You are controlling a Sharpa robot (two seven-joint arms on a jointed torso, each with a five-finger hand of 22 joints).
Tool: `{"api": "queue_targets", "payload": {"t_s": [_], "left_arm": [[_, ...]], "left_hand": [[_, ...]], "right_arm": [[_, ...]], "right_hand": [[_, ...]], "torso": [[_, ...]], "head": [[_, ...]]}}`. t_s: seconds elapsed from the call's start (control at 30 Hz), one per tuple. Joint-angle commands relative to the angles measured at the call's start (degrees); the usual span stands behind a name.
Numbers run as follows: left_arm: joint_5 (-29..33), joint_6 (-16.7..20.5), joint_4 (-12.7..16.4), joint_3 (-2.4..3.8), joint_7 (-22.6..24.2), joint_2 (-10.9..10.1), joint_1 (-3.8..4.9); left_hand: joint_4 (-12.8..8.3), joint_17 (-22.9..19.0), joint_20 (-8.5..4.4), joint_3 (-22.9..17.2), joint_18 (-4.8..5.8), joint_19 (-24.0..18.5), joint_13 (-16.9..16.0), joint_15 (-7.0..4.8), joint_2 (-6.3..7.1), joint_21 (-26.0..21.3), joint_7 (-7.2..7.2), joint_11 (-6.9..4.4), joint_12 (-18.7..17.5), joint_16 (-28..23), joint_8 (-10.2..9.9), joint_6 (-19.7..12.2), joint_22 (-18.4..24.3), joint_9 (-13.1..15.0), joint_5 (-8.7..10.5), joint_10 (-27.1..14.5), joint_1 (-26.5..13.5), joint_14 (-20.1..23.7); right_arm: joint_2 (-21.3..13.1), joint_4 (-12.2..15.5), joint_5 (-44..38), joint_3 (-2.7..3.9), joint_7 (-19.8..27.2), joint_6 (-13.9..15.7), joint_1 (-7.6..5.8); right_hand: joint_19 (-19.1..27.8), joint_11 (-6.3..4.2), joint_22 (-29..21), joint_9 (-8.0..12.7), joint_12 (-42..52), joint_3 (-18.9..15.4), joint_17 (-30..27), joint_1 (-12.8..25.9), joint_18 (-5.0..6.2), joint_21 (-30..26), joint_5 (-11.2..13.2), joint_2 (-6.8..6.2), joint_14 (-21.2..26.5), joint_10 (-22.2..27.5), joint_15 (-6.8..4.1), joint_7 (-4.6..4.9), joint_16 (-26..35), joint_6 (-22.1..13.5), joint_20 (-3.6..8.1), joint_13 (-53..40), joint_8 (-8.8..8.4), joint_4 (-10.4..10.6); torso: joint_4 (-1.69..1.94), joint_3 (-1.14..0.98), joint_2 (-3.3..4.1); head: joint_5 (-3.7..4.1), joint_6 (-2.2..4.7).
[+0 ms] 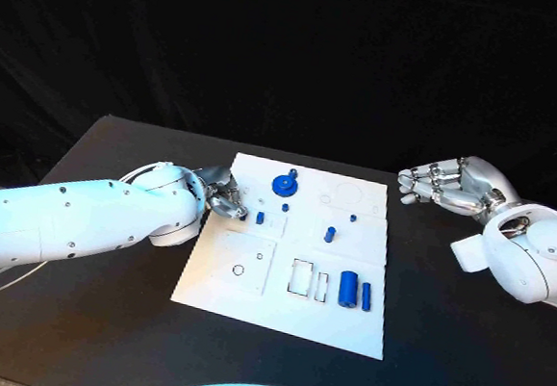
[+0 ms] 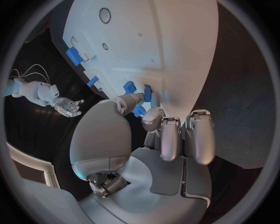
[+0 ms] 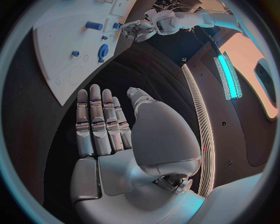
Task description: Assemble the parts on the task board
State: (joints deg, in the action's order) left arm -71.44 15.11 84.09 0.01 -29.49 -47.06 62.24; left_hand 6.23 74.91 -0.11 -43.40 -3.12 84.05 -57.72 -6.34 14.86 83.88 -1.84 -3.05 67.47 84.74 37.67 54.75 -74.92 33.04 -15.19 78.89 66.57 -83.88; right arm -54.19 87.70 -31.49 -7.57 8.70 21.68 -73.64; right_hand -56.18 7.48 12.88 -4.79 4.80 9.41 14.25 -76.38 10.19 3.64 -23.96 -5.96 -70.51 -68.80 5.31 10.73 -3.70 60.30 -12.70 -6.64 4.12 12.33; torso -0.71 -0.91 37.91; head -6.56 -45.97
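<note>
The white task board [image 1: 223, 287] lies mid-table, also in the left wrist view [image 2: 163, 42] and the right wrist view [image 3: 58, 46]. On it are a blue gear [image 1: 285, 184], several small blue pegs such as the peg nearest my left hand [image 1: 261, 218], and two blue cylinders [image 1: 347, 285]. My left hand [image 1: 223, 190] hovers at the board's left edge; its thumb and a bent finger [image 2: 153, 119] are closed on a small blue peg [image 2: 147, 93], most likely holding it. My right hand [image 1: 454, 189] floats off the board's far right corner, fingers straight [image 3: 102, 126], palm bare.
The board carries a round hole [image 1: 237, 270] and rectangular slots [image 1: 302, 276] near its front. Black tabletop [image 1: 92, 322] surrounds the board, with dark cloth behind the table.
</note>
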Motion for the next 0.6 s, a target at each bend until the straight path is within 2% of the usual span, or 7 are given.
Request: {"api": "queue_targets", "payload": {"t_s": [0.03,0.5,0.6], "left_arm": [[-0.25,-2.37,0.26,-0.14,0.06,-0.03,-0.18],[-0.28,-2.48,0.4,-0.13,0.19,-0.1,-0.18],[0.12,-2.76,0.29,-0.13,0.0,0.02,-0.18]], "left_hand": [[-3.58,8.88,-0.39,-3.89,0.68,1.6,-0.06,0.02,-1.99,0.34,0.63,-0.05,0.24,-0.16,0.39,1.1,-3.83,0.1,-0.18,0.29,2.42,-4.38],[-3.63,8.88,-0.39,-3.97,0.7,1.64,0.03,0.01,-1.8,0.39,0.67,-0.08,0.18,-0.17,0.51,1.21,-3.91,0.15,-0.19,0.3,2.43,-4.38],[-3.12,8.87,-0.36,-4.02,0.7,1.63,0.12,0.02,-1.68,0.38,0.69,-0.07,0.08,-0.17,0.7,1.25,-3.91,0.27,-0.17,0.3,1.93,-4.38]], "right_arm": [[0.08,-0.02,-0.08,0.0,0.6,-0.59,0.05],[0.18,-0.1,-0.08,0.0,0.63,-0.62,0.14],[0.18,-0.08,-0.08,0.0,0.63,-0.61,0.14]], "right_hand": [[0.41,-0.01,-0.06,0.07,0.3,0.1,-0.06,0.21,0.47,0.2,-0.31,0.14,0.41,0.47,0.14,0.21,0.03,-0.19,-0.09,0.07,-0.03,0.36],[0.41,-0.01,-0.06,0.07,0.3,0.1,-0.06,0.21,0.47,0.2,-0.31,0.14,0.41,0.47,0.14,0.21,0.03,-0.19,-0.09,0.07,-0.03,0.36],[0.4,-0.02,-0.22,0.07,0.34,0.08,-0.13,0.25,0.47,0.22,-0.43,0.18,0.4,0.5,0.14,0.2,0.02,-0.21,-0.1,0.08,-0.02,0.38]], "torso": [[0.0,0.0,0.01],[-0.04,-0.05,0.04],[-0.09,-0.05,0.01]], "head": [[-0.08,-0.06],[-0.24,-0.11],[-0.3,-0.11]]}}
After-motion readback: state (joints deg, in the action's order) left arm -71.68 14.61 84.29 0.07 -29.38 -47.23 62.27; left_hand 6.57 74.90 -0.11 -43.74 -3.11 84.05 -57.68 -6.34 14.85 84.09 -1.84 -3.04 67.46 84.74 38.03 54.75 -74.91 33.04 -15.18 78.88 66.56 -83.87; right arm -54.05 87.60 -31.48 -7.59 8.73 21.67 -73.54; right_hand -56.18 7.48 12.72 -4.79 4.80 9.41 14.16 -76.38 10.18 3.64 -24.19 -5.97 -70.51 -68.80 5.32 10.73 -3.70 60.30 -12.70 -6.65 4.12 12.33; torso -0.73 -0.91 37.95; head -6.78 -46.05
